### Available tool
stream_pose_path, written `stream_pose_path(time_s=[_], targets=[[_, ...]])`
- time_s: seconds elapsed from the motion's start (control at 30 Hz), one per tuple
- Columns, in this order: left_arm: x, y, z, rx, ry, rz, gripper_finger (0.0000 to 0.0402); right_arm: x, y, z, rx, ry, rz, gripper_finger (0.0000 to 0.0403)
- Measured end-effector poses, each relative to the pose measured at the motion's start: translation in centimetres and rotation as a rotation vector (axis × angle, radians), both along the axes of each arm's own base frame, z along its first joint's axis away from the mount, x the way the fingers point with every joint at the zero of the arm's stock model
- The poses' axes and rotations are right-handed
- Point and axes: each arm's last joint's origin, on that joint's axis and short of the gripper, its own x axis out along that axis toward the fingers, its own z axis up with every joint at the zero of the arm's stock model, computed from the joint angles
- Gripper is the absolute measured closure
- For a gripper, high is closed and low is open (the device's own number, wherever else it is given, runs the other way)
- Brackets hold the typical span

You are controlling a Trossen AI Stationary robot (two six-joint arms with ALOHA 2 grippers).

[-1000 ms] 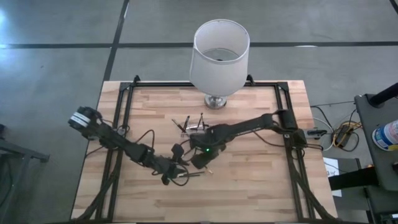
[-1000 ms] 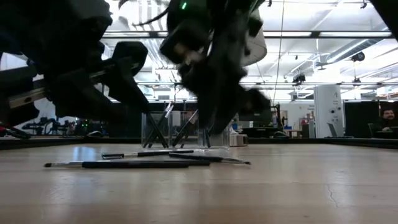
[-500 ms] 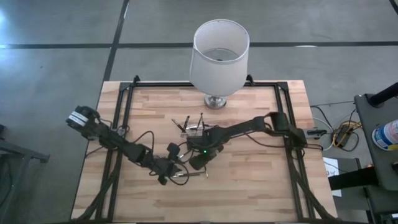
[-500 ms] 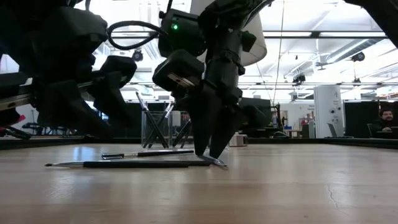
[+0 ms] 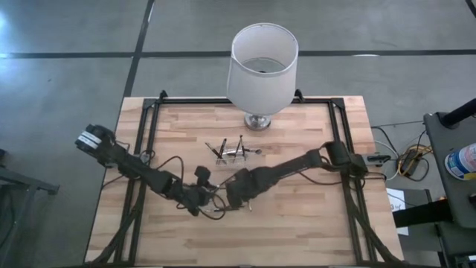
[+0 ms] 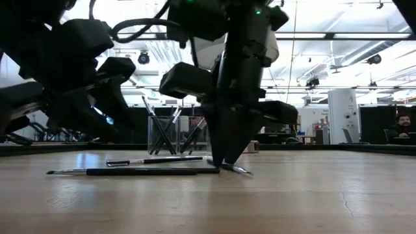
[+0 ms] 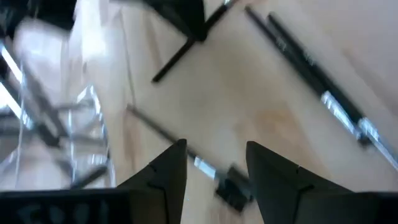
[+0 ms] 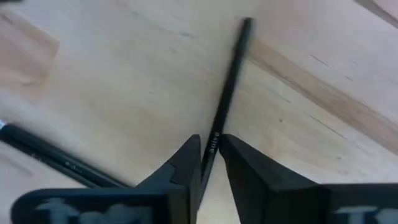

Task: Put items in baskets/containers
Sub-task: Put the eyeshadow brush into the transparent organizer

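Pickup step: right gripper [image 8: 210,155] pinches a stick [image 8: 227,93] lying on the tabletop [image 5: 297,216]; next, lift it and hand it to the left gripper; left gripper [image 7: 214,165] spread, waiting at its 9 o'clock

Big white lampshade [image 5: 261,65] on a shiny metal base [image 5: 258,121] sits at the wooden table's [image 5: 297,231] far edge, middle-ish. Some person [image 6: 405,123] way behind the table.

Right end effector [image 8: 210,155] points down, fingers nearly closed; left end effector [image 7: 214,163] spread.
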Motion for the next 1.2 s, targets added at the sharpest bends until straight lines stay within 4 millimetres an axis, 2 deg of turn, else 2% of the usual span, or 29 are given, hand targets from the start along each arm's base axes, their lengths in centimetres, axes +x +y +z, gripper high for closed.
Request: stream_pose_path(time_s=[0.17,0.33,0.43,0.6,0.77,1.03,1.2], targets=[[-1.4,0.7,0.8,-0.043,0.04,0.071,0.0244,-0.4,1.7,-1.3,-0.054,0.013,-0.049,0.0352],[-2.8,1.4,1.8,-0.084,0.0,0.084,0.0244,-0.7,2.8,-1.2,-0.057,0.009,-0.026,0.0385],[-3.4,1.7,2.3,-0.113,-0.024,0.071,0.0244,-0.6,3.1,-0.5,-0.041,0.003,-0.004,0.039],[-3.8,1.7,2.6,-0.182,-0.012,-0.005,0.0244,0.5,3.7,1.8,0.044,-0.044,0.101,0.0392],[-3.7,1.7,2.6,-0.157,-0.019,-0.04,0.0244,1.7,4.5,3.5,0.15,-0.106,0.197,0.0396],[-3.3,1.4,2.5,-0.198,-0.039,-0.092,0.0244,2.6,4.5,5.4,0.147,-0.176,0.186,0.0396],[-2.7,1.1,2.0,-0.13,-0.05,-0.162,0.0244,3.0,4.6,6.3,0.146,-0.208,0.197,0.0396]])
